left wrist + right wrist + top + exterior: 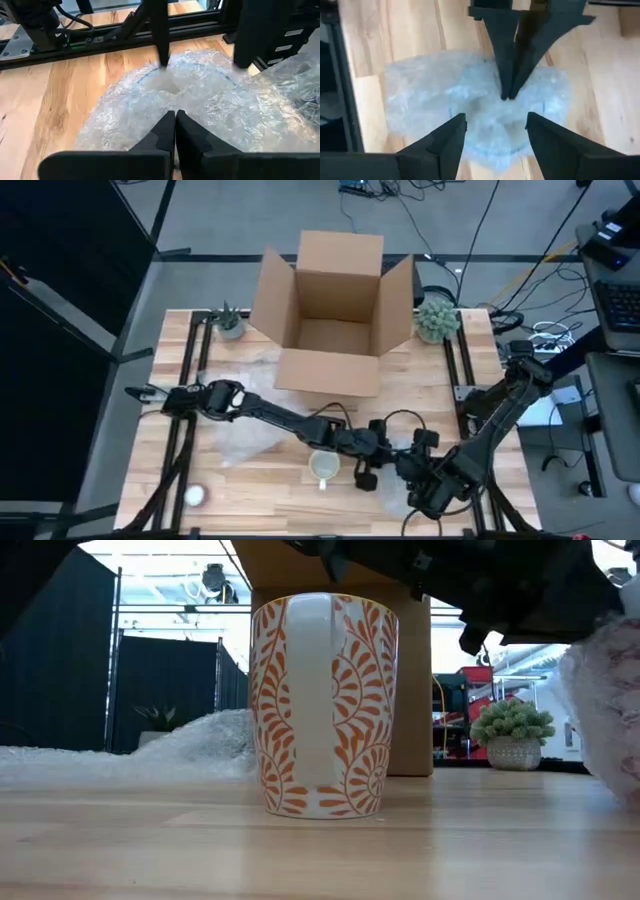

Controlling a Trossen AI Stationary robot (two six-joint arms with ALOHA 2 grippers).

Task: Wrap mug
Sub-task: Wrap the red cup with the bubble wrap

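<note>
Low view: mug (325, 705) upright, handle camera-ward.

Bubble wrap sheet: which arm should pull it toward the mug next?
Left, probably. The left gripper is already shut on the bubble wrap right beside the mug, while the right gripper hangs open above the sheet, holding nothing.

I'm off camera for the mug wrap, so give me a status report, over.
Left gripper shut, pinching the bubble wrap. Right gripper open over the same sheet. Mug upright, unwrapped, beside them. Cardboard box open behind.
</note>
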